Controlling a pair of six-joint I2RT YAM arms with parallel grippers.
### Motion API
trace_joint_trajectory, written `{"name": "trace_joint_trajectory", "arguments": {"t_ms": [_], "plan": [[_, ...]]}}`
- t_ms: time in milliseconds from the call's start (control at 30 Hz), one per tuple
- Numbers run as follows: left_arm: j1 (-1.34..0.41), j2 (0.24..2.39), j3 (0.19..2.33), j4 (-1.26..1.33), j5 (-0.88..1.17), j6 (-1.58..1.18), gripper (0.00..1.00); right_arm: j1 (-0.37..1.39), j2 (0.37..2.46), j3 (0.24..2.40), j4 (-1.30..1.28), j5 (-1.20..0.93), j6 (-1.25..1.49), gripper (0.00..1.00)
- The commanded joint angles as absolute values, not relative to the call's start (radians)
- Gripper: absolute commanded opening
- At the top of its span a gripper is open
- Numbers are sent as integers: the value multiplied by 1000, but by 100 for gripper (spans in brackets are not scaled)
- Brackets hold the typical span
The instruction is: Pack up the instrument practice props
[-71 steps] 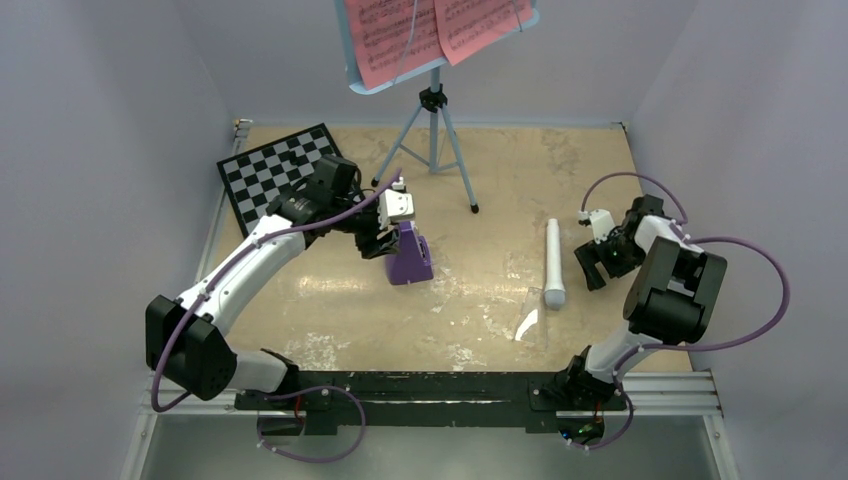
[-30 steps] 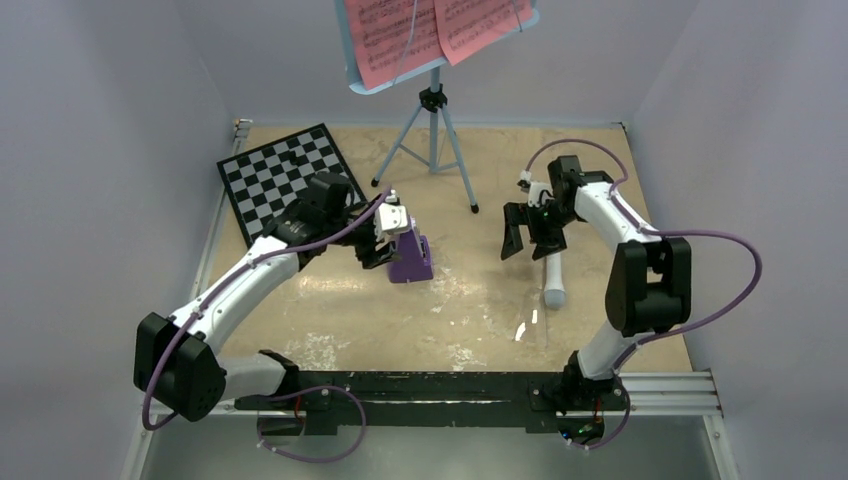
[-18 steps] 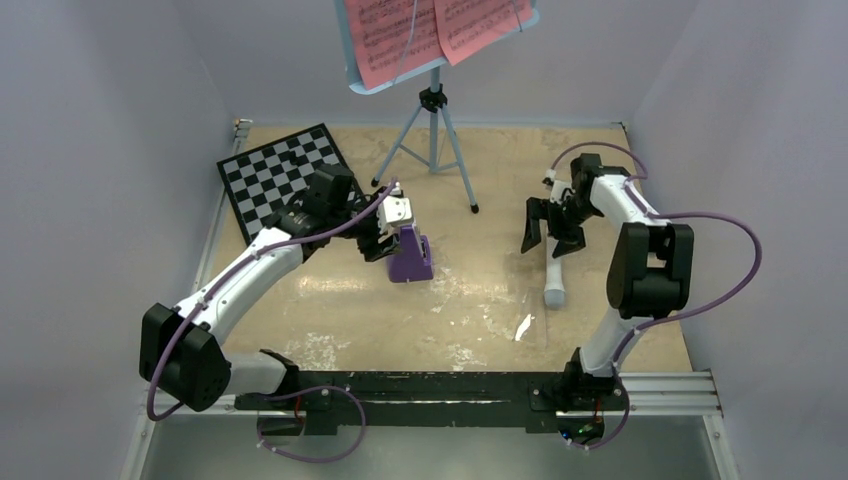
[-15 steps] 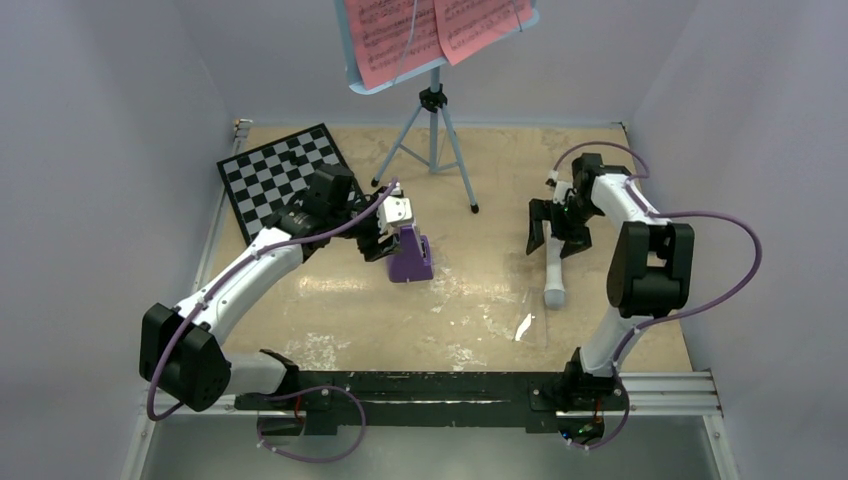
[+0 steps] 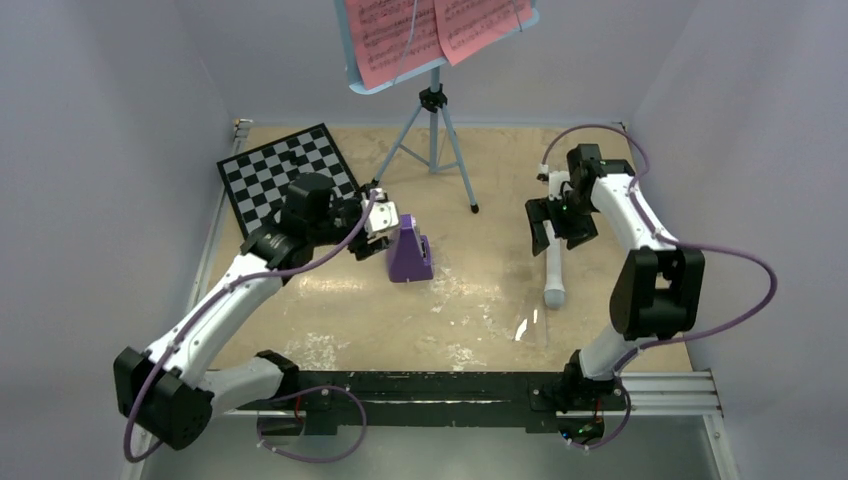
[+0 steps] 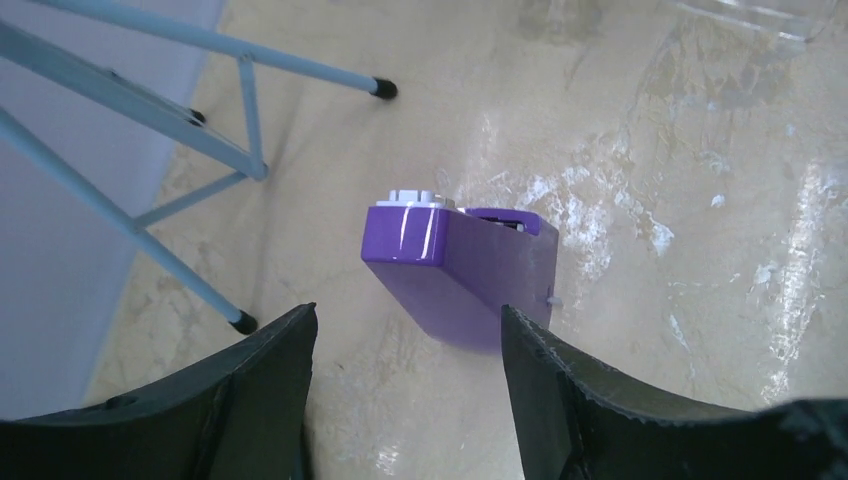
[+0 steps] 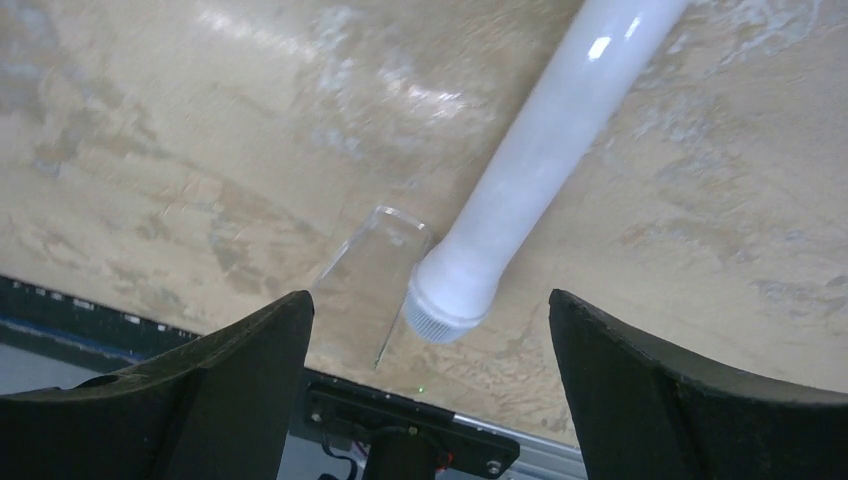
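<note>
On the tabletop point(image 5: 480, 300) before the music stand point(image 5: 435, 120), the left claw point(image 6: 405, 330) is spread facing the upright purple wedge point(image 6: 460, 270), and the right claw point(image 7: 430, 298) is spread over the white tube point(image 7: 540, 170) lying rightward, both apparently poised to grasp.

I see the music stand point(image 5: 432, 99) and its pink pages point(image 5: 395, 35) cut off at the top edge; right of it, my right gripper point(image 5: 556, 232) is over the white tube point(image 5: 553, 275) at its near end.
</note>
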State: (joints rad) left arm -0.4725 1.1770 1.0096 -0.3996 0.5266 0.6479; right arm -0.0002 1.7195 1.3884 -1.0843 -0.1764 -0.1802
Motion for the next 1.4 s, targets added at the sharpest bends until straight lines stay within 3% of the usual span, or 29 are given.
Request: {"name": "trace_joint_trajectory", "arguments": {"t_ms": [0, 133, 267, 500, 600, 800, 867, 933, 1133, 1367], "plan": [[-495, 1005, 1002, -314, 648, 659, 72, 86, 1520, 1311, -1152, -248, -243, 92], [-593, 1032, 1038, -288, 811, 616, 74, 80, 1426, 1320, -1074, -277, -220, 96], [-723, 1209, 1107, -281, 894, 645, 73, 57, 1291, 1323, -849, -302, -194, 99], [-1046, 1516, 1109, 108, 667, 320, 73, -47, 1288, 1418, -735, -249, 23, 99], [-1131, 1696, 1209, 138, 545, 206, 73, -102, 1273, 1411, -705, -256, 84, 99], [-1175, 1944, 1505, -62, 103, -191, 76, -110, 1165, 1309, -692, -225, 69, 99], [-1184, 1985, 1564, -101, 62, -275, 92, -110, 1133, 1301, -715, -212, 46, 99], [-1201, 2023, 1622, -149, -8, -328, 99, -110, 1091, 1275, -719, -187, 11, 99], [-1260, 2110, 1735, -310, -210, -438, 99, -123, 1013, 1227, -716, -183, -29, 99], [-1299, 2161, 1722, -366, -257, -462, 99, -128, 995, 1257, -715, -224, 88, 99]]}}
